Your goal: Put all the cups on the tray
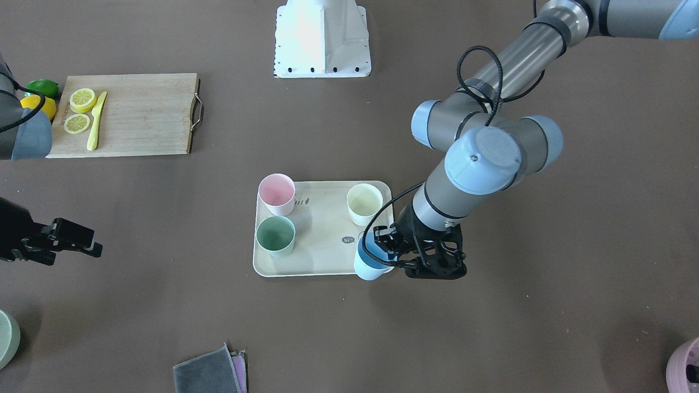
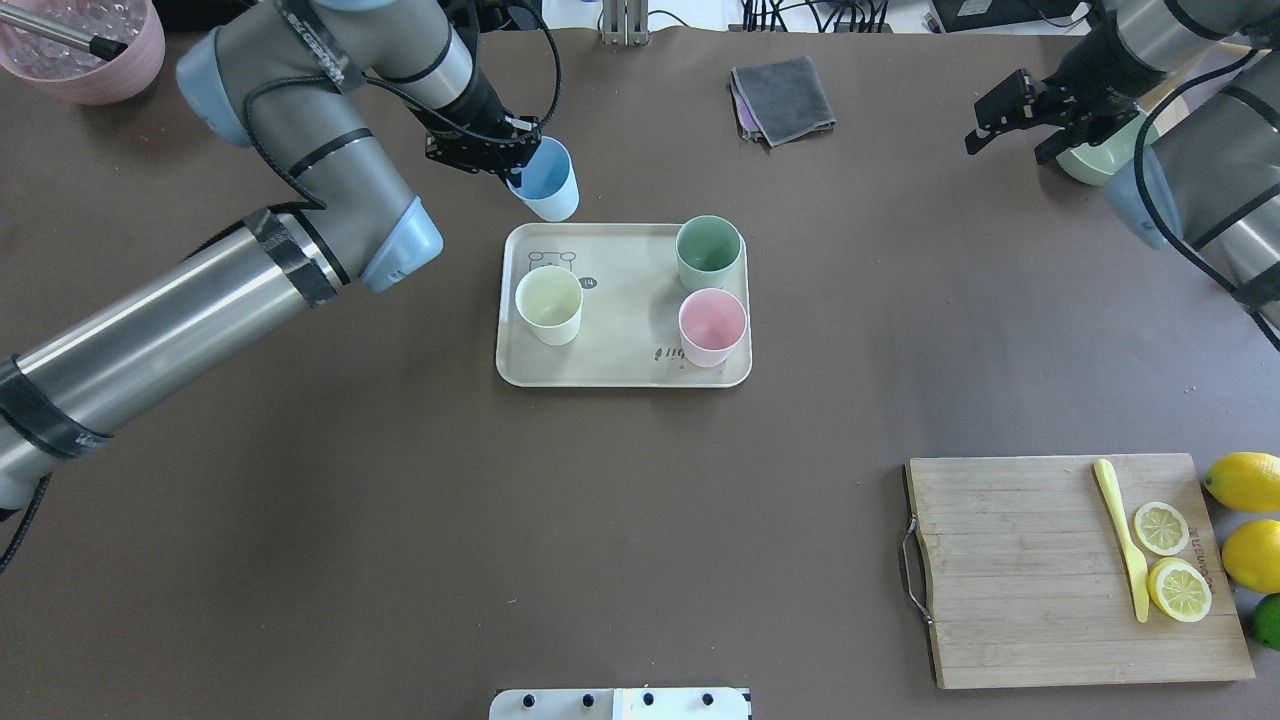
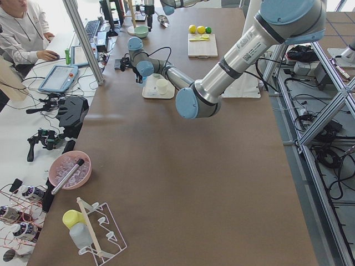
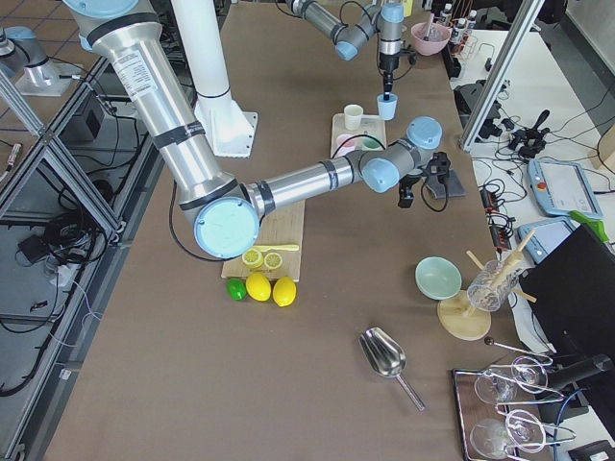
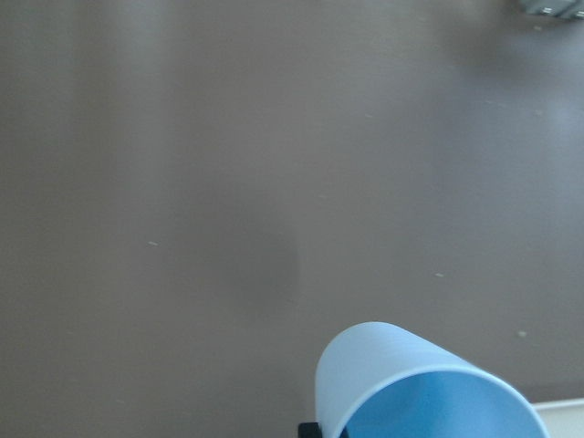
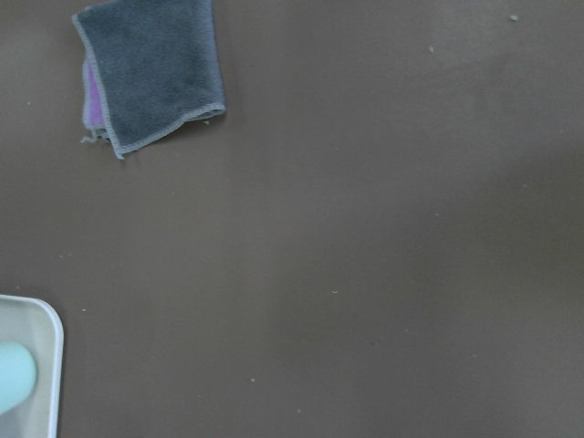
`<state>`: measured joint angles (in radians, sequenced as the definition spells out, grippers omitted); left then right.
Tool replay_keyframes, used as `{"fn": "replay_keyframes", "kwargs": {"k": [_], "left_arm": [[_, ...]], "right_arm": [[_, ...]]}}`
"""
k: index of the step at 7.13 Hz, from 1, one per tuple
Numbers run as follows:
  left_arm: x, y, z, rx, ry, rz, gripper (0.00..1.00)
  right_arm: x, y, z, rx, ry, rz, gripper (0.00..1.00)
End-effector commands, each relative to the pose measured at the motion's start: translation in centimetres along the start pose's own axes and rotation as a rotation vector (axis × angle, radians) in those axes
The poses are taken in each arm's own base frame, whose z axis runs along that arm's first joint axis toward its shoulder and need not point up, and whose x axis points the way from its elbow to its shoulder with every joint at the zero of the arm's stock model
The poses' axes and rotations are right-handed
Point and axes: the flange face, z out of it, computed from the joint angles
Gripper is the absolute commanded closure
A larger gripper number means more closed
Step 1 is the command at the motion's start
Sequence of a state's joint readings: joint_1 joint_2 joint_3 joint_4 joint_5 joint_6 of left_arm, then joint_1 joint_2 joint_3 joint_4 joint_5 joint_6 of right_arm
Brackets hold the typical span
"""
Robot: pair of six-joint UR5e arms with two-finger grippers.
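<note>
The cream-beige tray [image 2: 620, 300] lies mid-table, also in the front view [image 1: 322, 245]. On it stand the cream-white cup [image 2: 549, 303], the sage green cup [image 2: 708, 250] and the pink cup [image 2: 712, 325]. My left gripper [image 2: 522, 168] is shut on the rim of the light blue cup [image 2: 550, 182] and holds it tilted at the tray's far left corner in the overhead view; the cup [image 1: 370, 263] overlaps the tray's rim in the front view. The left wrist view shows the blue cup [image 5: 411, 392] over bare table. My right gripper [image 2: 1005, 120] is open and empty, far to the right.
A grey cloth [image 2: 783, 98] lies beyond the tray. A wooden cutting board [image 2: 1030, 570] with lemon slices and a yellow knife sits near right, whole lemons beside it. A pale green bowl [image 2: 1095, 165] is under my right arm and a pink bowl [image 2: 85, 55] is at far left.
</note>
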<state>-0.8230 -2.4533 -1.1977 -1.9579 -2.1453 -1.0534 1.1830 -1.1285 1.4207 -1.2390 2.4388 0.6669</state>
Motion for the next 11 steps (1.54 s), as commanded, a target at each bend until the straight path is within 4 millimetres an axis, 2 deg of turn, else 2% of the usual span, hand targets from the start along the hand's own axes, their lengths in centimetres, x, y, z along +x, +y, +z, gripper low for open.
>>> {"fn": "replay_keyframes", "kwargs": {"k": [1, 2, 3, 4, 5, 6, 7, 8, 9, 10, 11], "left_arm": [[2.1, 3.3, 3.2, -0.009, -0.021, 0.026, 1.00], [1.2, 3.4, 4.0, -0.008, -0.039, 0.029, 0.03], [0.4, 2.6, 2.9, 0.001, -0.040, 0.018, 0.02], [-2.3, -0.6, -0.9, -0.015, -0.065, 0.023, 0.02], [-6.3, -2.6, -6.8, -0.038, -0.086, 0.062, 0.02], [-10.7, -1.7, -10.7, -0.042, -0.082, 0.091, 0.02], [-15.0, 0.6, -13.2, -0.016, -0.082, 0.085, 0.02], [-19.5, 2.4, -16.1, 0.016, -0.090, 0.095, 0.02], [-24.5, 4.7, -18.0, 0.021, -0.117, 0.154, 0.02], [-30.4, 5.8, -21.0, 0.028, -0.164, 0.203, 0.02], [-37.2, 6.8, -24.0, 0.023, -0.217, 0.255, 0.02]], "right_arm": [[2.5, 0.7, 0.1, -0.002, 0.018, -0.013, 0.00], [2.3, 0.8, 0.6, -0.010, 0.019, -0.013, 0.00], [2.4, 0.8, 0.4, -0.012, 0.015, -0.012, 0.00], [2.7, 0.6, 0.0, -0.015, 0.023, 0.008, 0.00], [2.9, 0.4, -0.4, -0.009, 0.027, 0.013, 0.00], [3.8, 0.1, -1.4, 0.007, 0.029, 0.023, 0.00], [4.9, 0.0, -3.4, 0.034, 0.025, -0.001, 0.00], [9.1, 1.6, -4.7, 0.045, 0.046, -0.037, 0.00], [13.1, 2.7, -6.3, 0.061, 0.063, -0.055, 0.00], [16.6, 3.9, -7.4, 0.067, 0.078, -0.077, 0.00], [19.9, 5.4, -8.3, 0.071, 0.093, -0.094, 0.00]]}}
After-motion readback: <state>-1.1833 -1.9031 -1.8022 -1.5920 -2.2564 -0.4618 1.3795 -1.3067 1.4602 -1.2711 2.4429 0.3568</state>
